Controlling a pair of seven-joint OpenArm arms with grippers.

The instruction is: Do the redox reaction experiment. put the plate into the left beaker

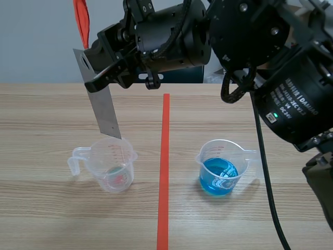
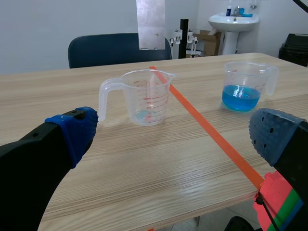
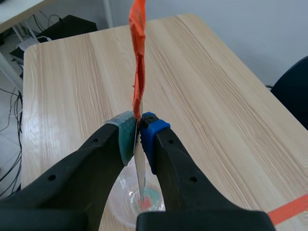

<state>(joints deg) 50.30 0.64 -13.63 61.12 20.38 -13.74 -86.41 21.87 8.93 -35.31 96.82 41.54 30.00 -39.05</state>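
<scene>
Grey metal plate [image 1: 104, 112] hangs tilted over the clear plastic beaker [image 1: 112, 166], clamped by the raised right end effector [image 3: 138, 131]. Left end effector [image 2: 175, 132] gapes wide.

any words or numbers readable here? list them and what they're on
"DAMIAO": white print on the right arm's housing, tilted; the letters before it are unclear.
"DC24V": smaller line on the same housing, only just readable.
Red scale numbers on the left beaker: too small to read.
Scale marks on the right beaker: too faint to read.
Plate: no text visible.
</scene>
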